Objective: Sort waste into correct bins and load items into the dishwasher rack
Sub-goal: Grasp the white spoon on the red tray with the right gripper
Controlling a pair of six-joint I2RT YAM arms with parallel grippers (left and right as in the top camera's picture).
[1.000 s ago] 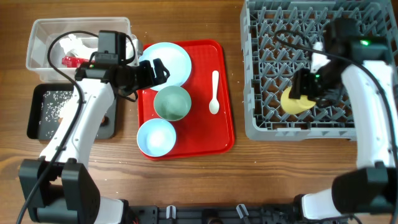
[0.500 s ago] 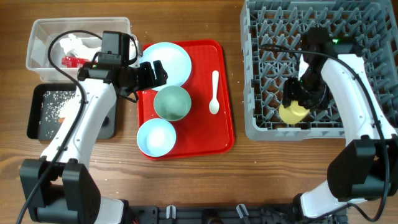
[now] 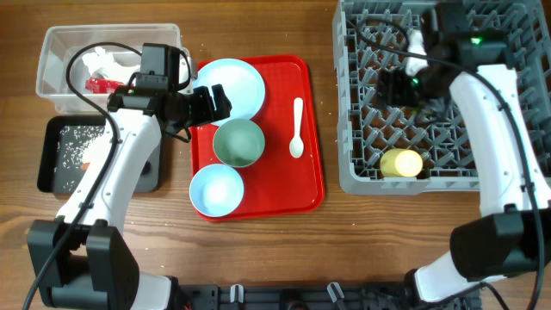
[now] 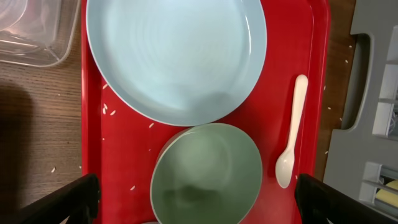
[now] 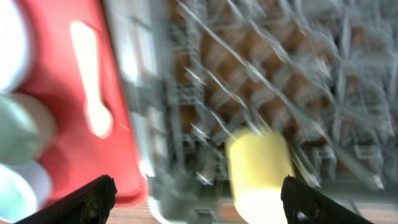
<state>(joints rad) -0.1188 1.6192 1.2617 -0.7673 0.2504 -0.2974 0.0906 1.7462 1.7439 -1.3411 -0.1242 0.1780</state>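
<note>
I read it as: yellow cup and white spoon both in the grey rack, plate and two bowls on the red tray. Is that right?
Not quite. Only the yellow cup is in the grey rack. The white spoon lies on the red tray, as the overhead view shows. The plate, green bowl and light blue bowl are on the tray, as you said.

We see a wooden table [image 3: 258, 250] bearing a clear tub [image 3: 47, 60] far left, a black tray [image 3: 52, 176] just nearer (rice inside), a red serving tray [image 3: 310, 185] centrally, and a grey rack [image 3: 346, 164] right.
</note>
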